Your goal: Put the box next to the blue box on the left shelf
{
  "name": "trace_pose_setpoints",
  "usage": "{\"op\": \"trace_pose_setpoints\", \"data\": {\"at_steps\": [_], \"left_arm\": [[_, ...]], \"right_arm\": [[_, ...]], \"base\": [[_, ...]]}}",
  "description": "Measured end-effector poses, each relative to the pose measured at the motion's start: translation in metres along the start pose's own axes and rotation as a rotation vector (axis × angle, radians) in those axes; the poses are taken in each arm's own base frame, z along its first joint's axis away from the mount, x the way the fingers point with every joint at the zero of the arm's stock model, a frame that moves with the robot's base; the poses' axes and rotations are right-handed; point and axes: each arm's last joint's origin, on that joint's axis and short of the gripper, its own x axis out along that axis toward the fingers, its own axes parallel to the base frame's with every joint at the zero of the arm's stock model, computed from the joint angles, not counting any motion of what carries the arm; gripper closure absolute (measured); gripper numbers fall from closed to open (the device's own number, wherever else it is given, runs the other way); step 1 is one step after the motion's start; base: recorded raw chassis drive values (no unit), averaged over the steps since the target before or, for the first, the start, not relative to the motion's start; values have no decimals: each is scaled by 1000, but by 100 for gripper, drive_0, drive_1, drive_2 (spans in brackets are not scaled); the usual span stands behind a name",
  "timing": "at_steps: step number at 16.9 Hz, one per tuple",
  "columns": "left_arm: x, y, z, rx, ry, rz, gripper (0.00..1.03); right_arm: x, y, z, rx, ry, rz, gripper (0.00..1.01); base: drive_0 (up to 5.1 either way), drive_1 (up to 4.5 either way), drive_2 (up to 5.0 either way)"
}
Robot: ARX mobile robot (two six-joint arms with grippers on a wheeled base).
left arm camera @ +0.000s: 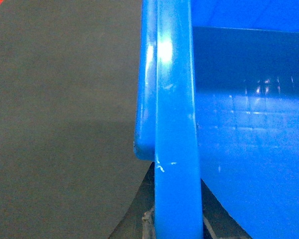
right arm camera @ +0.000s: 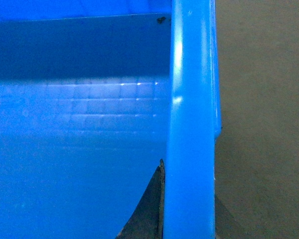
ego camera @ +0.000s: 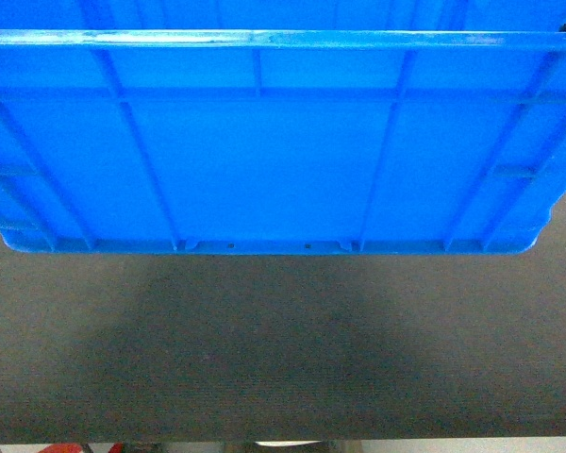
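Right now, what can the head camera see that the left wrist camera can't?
Only the head view shows the box's whole ribbed outer wall and bottom edge. The left wrist view shows inside the box, its smooth floor, and a dark gripper finger on each side of the rim; the left gripper seems shut on the rim. Both views show the blue box and the dark grey surface.

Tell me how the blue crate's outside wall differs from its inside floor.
On the blue crate, the outside wall carries raised vertical and slanted ribs, while the inside floor shows only a faint grid of small squares. The outside wall looks evenly lit and fairly matte. The inside floor is glossy, with bright glints along its grid lines. Both are the same bright blue plastic.
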Motion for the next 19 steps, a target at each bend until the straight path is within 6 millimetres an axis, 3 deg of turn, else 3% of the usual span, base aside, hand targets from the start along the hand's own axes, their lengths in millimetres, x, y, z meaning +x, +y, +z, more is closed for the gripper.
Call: {"op": "trace_pose_setpoints", "data": {"at_steps": [19], "left_arm": [[0, -1, 0, 1, 0, -3, 96]], "right_arm": [[0, 0, 0, -2, -1, -4, 94]], "base": [[-165, -165, -165]]}}
